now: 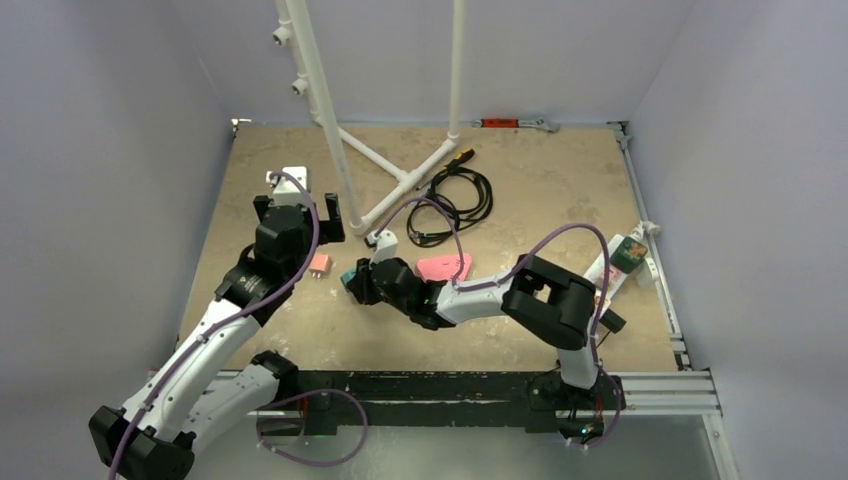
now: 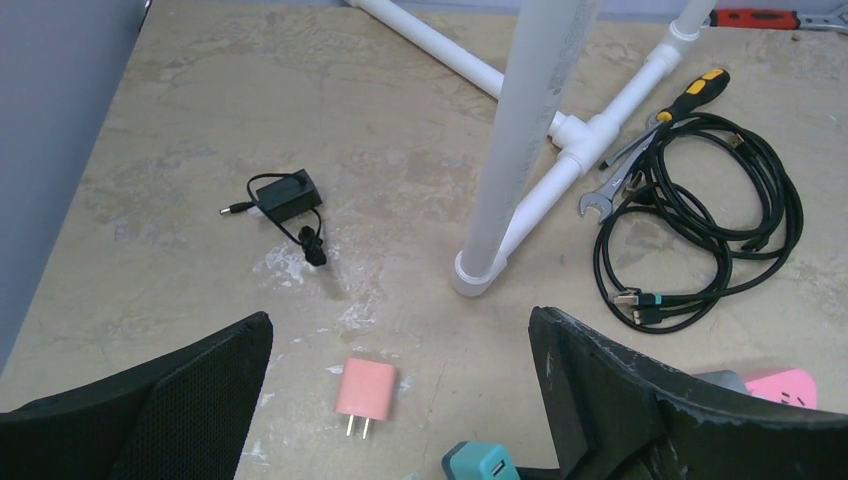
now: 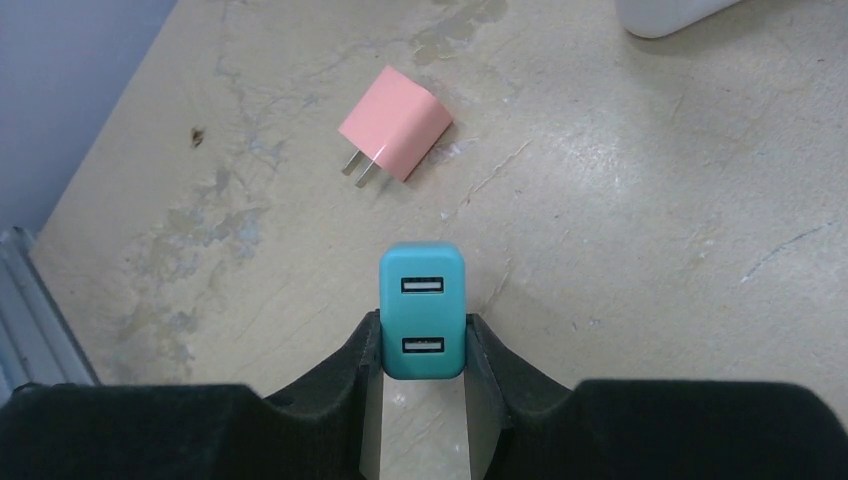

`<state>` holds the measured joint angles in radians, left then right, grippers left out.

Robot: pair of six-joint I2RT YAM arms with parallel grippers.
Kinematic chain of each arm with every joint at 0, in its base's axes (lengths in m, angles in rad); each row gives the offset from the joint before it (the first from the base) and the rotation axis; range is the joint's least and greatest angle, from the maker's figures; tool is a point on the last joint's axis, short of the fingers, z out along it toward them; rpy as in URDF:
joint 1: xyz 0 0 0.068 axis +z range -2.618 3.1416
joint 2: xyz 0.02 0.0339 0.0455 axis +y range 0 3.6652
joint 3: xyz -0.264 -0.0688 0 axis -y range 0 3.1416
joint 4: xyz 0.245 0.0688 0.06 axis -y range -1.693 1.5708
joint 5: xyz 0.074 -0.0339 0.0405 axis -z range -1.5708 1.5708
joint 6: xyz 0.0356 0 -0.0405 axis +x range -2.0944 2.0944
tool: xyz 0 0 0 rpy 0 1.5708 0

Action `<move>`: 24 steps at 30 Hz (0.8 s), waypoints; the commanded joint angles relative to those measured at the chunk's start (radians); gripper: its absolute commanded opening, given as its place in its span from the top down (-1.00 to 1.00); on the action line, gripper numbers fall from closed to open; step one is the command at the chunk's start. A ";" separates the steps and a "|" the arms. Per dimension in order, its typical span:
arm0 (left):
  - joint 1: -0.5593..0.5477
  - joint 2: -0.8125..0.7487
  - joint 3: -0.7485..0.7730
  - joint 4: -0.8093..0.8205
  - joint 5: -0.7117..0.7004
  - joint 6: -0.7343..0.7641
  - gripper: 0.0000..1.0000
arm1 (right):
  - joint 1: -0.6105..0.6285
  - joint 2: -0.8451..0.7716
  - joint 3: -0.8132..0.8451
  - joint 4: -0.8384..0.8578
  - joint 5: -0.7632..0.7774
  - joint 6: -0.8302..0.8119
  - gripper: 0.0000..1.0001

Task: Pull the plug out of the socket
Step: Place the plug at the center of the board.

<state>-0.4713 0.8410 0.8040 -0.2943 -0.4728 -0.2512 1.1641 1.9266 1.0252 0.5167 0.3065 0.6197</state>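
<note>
Overhead view first: right gripper (image 1: 352, 281) reaches leftward across the table (image 1: 560, 190) with the teal plug (image 1: 349, 277) at its tip. The pink socket strip (image 1: 445, 267) lies flat behind those fingers, beside the wrist, and the plug is clear of it. A pink plug (image 1: 320, 263) rests just beyond the fingertips, between the two arms. The left gripper (image 1: 298, 214) hangs above the table with its jaws spread wide. Past both grippers stand the white pipe frame (image 1: 400, 182) and a coil of black cables (image 1: 462, 196).

Left wrist view: the two fingers are well apart with bare table between them and the pink plug lying prongs toward the camera. The teal plug shows at the lower edge near the right finger. Farther ahead lie a black adapter (image 2: 288, 193) to the left, the frame's upright pipe in the middle, and a screwdriver (image 2: 695, 92) and wrench (image 2: 605, 190) by the cables to the right.

Right wrist view: both pads clamp the teal plug's sides — its two USB ports face the camera. The pink plug lies ahead of the fingertips, a little left, apart from them.
</note>
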 commanded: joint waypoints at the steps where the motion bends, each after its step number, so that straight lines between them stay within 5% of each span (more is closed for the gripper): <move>1: 0.007 -0.019 -0.010 0.033 -0.019 -0.007 -0.99 | 0.003 0.060 0.096 0.068 0.049 -0.024 1.00; 14: 0.013 0.002 -0.005 0.028 -0.010 -0.004 -0.99 | 0.002 0.297 0.345 -0.014 0.110 -0.017 0.73; 21: 0.019 -0.005 -0.006 0.028 -0.002 -0.002 -0.99 | 0.000 0.350 0.427 -0.046 0.104 -0.015 0.04; 22: 0.019 -0.006 -0.006 0.027 -0.001 -0.003 -0.99 | 0.000 0.063 0.427 -0.046 0.097 -0.015 -0.08; 23: 0.019 -0.006 -0.006 0.026 -0.003 -0.002 -0.99 | 0.001 0.309 0.425 -0.047 0.094 -0.017 -0.19; 24: 0.019 -0.008 -0.006 0.024 -0.003 -0.002 -0.99 | 0.001 0.335 0.419 -0.047 0.094 -0.017 -0.28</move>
<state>-0.4606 0.8459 0.7990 -0.2939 -0.4759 -0.2504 1.1641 2.2478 1.4120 0.4580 0.3824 0.6155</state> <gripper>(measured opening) 0.993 0.563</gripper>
